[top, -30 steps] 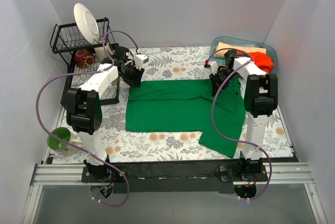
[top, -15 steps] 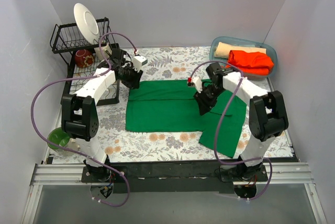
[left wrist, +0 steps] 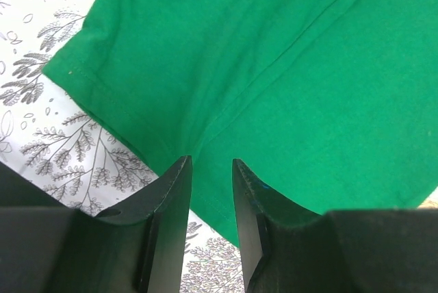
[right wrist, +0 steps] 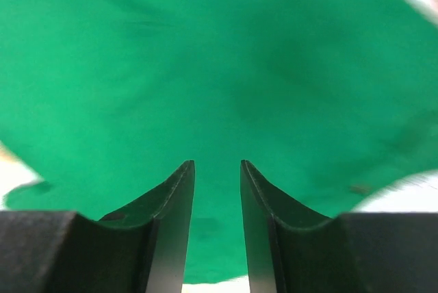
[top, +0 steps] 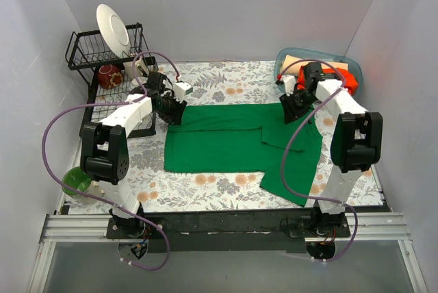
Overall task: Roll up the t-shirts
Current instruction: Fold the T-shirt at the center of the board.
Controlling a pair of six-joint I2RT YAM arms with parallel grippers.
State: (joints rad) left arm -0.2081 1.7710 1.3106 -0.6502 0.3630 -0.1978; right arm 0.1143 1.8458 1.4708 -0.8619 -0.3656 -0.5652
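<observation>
ok: both grippers at the green tee's far edge

green tee [top: 219,144] lies spread flat on the floral mat [top: 219,74], long side running left to right, one flap hanging toward the near-right corner. left gripper [left wrist: 211,161] sits at the tee's far-left corner. its fingers are part open, and the tee's hem and the mat show through the gap between them, so it reads as hovering over the cloth. right gripper [right wrist: 217,163] is at the tee's far-right corner, low over the cloth. its wrist view is blurred, with green filling the frame and only a thin slot between the fingers. can't tell if it's pinching cloth or just above it.

orange tee [top: 346,79] and tan tee [top: 290,61] sit in a bin [top: 356,67] just beyond the green tee's far-right corner. rack [top: 83,52] with a plate [top: 113,28] stands off the tee's far-left corner. cup [top: 76,181] sits well left of its near edge.
</observation>
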